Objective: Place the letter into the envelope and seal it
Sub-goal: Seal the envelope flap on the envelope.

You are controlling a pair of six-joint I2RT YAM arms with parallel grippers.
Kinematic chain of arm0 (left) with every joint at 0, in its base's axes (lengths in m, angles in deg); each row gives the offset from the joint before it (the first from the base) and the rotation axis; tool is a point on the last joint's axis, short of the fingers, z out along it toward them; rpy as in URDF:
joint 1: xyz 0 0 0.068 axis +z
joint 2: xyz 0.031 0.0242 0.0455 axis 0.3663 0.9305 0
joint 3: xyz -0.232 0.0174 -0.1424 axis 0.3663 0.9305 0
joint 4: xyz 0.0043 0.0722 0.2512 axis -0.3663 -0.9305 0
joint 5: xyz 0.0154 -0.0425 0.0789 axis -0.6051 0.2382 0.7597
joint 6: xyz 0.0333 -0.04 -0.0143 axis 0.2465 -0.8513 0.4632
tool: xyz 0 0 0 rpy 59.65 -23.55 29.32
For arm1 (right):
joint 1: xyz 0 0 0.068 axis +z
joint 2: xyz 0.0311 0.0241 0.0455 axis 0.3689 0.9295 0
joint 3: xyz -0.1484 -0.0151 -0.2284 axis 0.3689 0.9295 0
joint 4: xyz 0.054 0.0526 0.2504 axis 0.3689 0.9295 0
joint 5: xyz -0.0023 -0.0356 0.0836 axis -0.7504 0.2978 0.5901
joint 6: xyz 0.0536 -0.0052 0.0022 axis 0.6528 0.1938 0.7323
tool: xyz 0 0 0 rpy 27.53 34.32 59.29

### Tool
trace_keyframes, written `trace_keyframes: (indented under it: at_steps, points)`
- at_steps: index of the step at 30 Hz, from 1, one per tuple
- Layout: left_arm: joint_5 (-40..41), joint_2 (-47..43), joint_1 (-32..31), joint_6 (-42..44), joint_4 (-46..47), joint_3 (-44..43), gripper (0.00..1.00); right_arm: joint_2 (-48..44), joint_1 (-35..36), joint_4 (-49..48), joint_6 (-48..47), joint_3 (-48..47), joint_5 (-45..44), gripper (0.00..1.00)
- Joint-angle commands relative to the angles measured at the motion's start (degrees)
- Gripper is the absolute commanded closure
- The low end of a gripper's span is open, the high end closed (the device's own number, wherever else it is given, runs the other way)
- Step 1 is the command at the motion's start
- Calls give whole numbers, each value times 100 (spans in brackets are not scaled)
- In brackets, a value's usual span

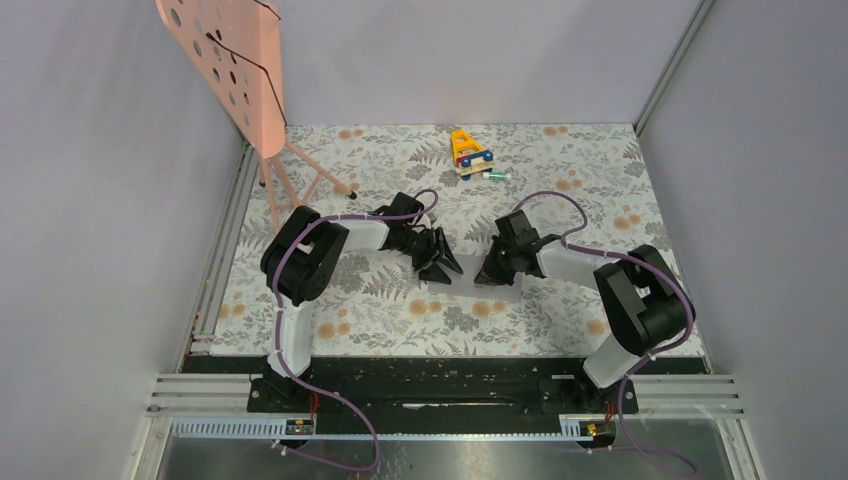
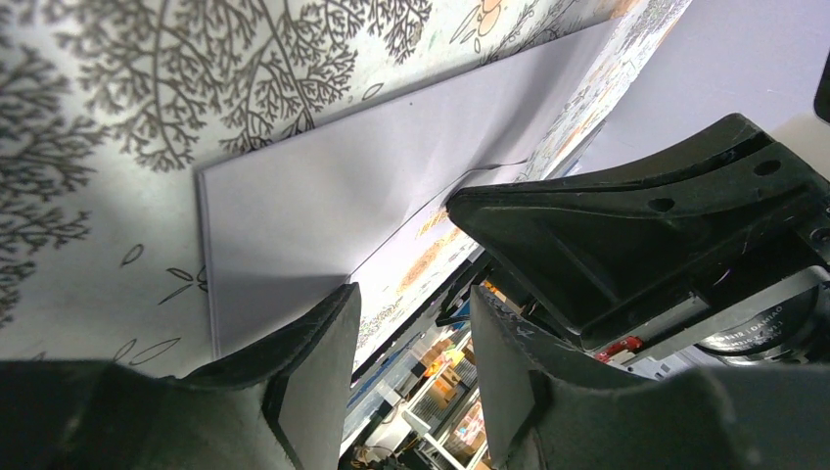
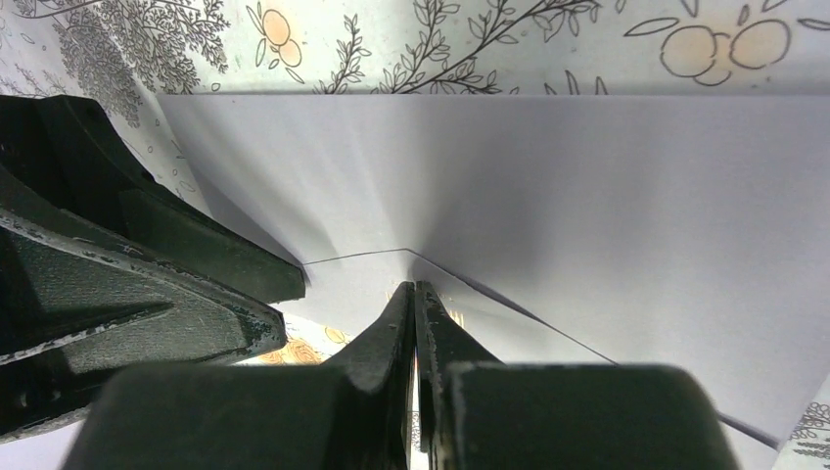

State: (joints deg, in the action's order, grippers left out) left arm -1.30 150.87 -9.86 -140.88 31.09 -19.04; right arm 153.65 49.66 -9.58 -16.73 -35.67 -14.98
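The grey-lilac envelope (image 1: 505, 293) lies flat on the floral cloth at mid-table, between the two grippers. In the left wrist view the envelope (image 2: 323, 196) shows a thin flap edge running to a point. My right gripper (image 3: 414, 286) is shut, its tips resting on the envelope (image 3: 587, 196) at that flap point. My left gripper (image 2: 416, 294) is open with nothing between its fingers, and hovers at the envelope's left end, close to the right gripper (image 1: 485, 275). The letter is not in view.
A pink perforated stand (image 1: 235, 60) on thin legs rises at the back left. A small yellow toy (image 1: 470, 152) sits at the back middle. Grey walls close the table on three sides, and a black rail (image 1: 440, 370) runs along the near edge.
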Motion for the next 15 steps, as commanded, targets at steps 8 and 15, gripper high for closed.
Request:
trace_keyframes:
  at_steps: [8,15]
  points:
    - [332,19,1,126,6,82,53,475,463,409,29,-422,-286,100]
    - [357,-30,11,111,11,127,53,429,470,659,-131,-366,-634,100]
